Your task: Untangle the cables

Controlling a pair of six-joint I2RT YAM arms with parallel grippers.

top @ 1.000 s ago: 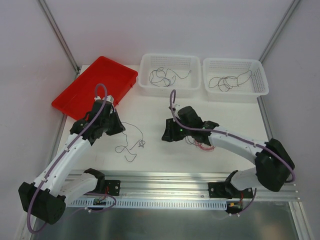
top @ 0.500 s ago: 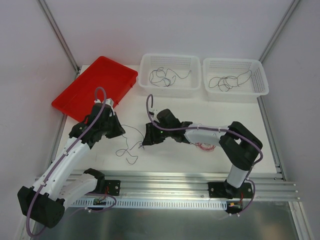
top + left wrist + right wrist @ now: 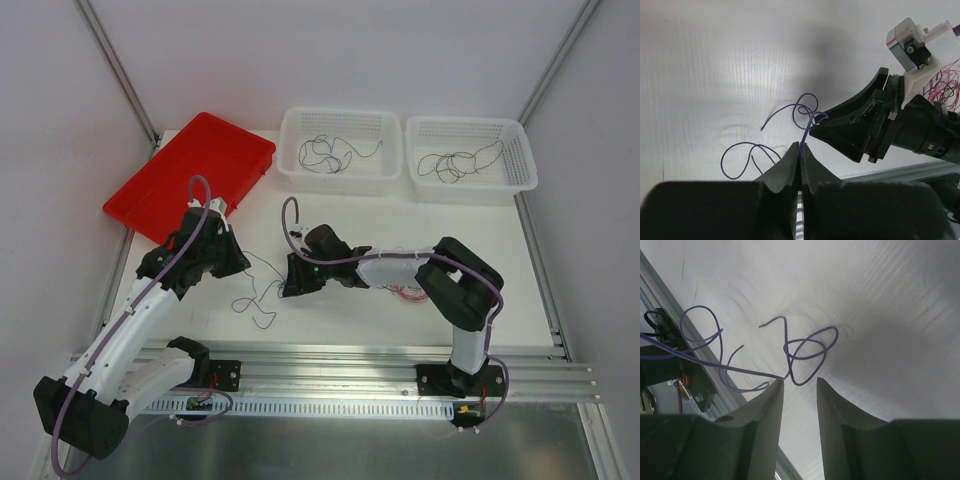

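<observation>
left wrist view: left pincer (image 3: 800,148) pinching a purple cable (image 3: 801,107). only the right wrist view shows the right pincer (image 3: 800,385) spread.

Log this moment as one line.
left gripper: shut on purple cable | right gripper: open, poised at knot | red-pink wires: by right arm

Our right gripper (image 3: 289,284) swings well over to its own left, and its elbow (image 3: 462,278) now folds up sharply behind it instead of trailing out low. The knot of the purple cable (image 3: 262,300) now lies just ahead of its fingertips. The strand from our left gripper (image 3: 240,262) runs straighter.
</observation>
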